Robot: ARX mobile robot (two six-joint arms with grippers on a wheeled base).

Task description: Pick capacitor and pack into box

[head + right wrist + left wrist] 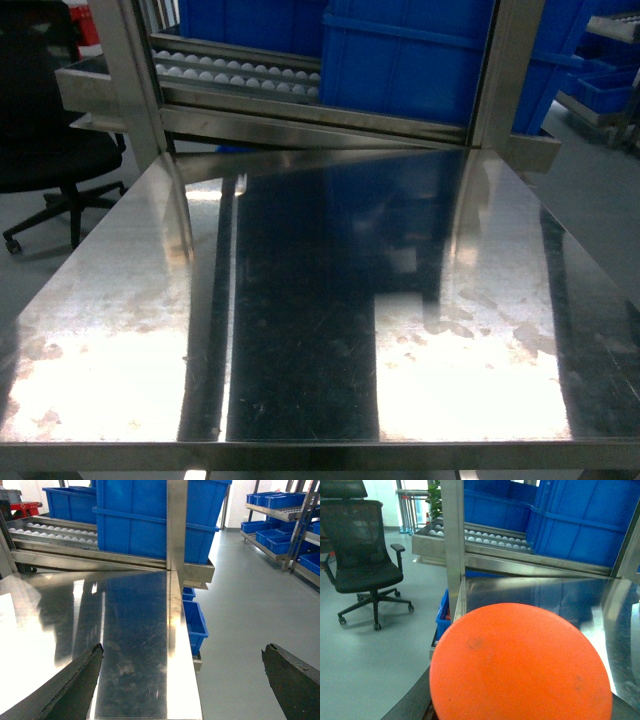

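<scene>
Polished stainless-steel table [300,330] is seen bare of the box in every view, with large blue plastic bins [400,60] stacked on the roller rack behind its far edge and a black mesh office chair [360,545] off its left side. At the left gripper, whose fingers are hidden but closed on something, the bright orange round-topped capacitor [520,665] fills the left wrist view, presumably carried; the right gripper [182,680] is spread wide over the table's right edge. With no pink-beige tub located, the capacitor could be released onto the slick steel and roll off.
</scene>
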